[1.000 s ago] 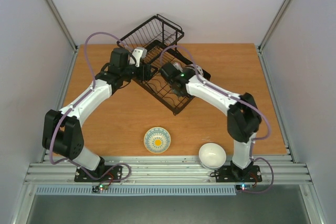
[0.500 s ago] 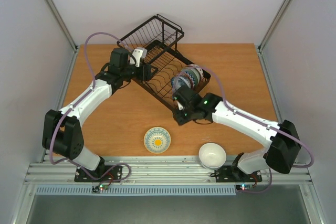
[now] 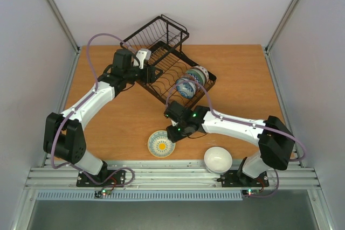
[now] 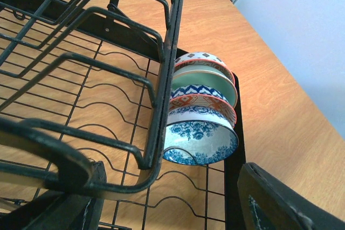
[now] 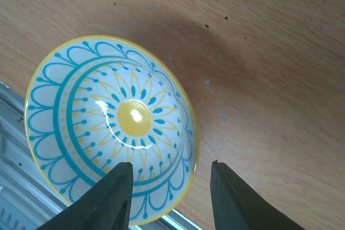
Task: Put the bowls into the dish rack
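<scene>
Left gripper (image 3: 150, 74) is sitting at the dish rack (image 3: 167, 79), jaws apart astride its rim; whether gripping, I cannot tell. Racked bowls (image 4: 202, 133) are standing in its right end. Right gripper (image 5: 170, 197), half open and empty, is straddling the rim of the yellow-and-teal bowl (image 5: 108, 127): pickup, calling for closing, then lifting. White bowl (image 3: 218, 159) is waiting. No writing is showing.

Bright, even light falls from overhead here, so the desk (image 3: 124, 127) glows warm orange and the arms throw only faint, soft shadows. Up close, a small white glare sits on the glazed centre of the yellow-and-turquoise bowl (image 5: 108, 127), and a dim shadow lies on the wood beside it. The right pincer (image 5: 171, 165) is a dark blur at the bottom edge. The nearest wires of the dish rack (image 4: 169, 52) smear out of focus.
</scene>
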Robot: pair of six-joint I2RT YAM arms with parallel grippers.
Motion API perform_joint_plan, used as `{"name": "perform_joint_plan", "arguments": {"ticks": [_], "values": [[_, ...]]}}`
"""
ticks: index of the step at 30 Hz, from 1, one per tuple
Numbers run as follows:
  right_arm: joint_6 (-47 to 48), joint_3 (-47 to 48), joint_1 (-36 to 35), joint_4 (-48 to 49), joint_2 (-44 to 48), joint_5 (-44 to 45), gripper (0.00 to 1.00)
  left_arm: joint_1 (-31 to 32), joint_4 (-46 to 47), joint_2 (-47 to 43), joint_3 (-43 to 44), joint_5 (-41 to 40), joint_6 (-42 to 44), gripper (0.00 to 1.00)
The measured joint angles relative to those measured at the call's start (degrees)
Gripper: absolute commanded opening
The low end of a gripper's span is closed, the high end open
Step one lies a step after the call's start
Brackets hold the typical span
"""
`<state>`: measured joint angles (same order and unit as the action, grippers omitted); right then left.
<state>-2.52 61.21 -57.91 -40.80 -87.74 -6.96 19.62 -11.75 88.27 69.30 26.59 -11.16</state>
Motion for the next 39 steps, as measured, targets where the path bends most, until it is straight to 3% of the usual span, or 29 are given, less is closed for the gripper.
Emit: {"name": "perform_joint_plan", "arguments": {"ticks": [16, 22, 26, 33, 39], "values": [[-1.95, -0.76, -0.61, 1.97, -4.39, 0.44, 0.34, 0.00, -0.02, 0.00, -0.02, 0.24, -0.20, 0.68], [-2.27, -1.38, -0.68, 2.93, -5.97, 0.46, 0.19, 0.00, 0.00, 0.00, -0.02, 0.39, -0.22, 0.68], [-2.62, -1.70, -0.72, 3.06, -6.51, 0.48, 0.02, 0.00, -0.02, 0.00, -0.02, 0.74, -0.22, 0.68], [-2.64, -0.85, -1.11, 4.04, -5.35, 0.70, 0.01, 0.00, -0.02, 0.00, -0.02, 1.77, -0.24, 0.68], [0.02, 2.38, -0.76, -4.83, -0.92, 10.01, 0.01, 0.00, -0.35, 0.09, 0.00, 4.63, -0.15, 0.68]]}}
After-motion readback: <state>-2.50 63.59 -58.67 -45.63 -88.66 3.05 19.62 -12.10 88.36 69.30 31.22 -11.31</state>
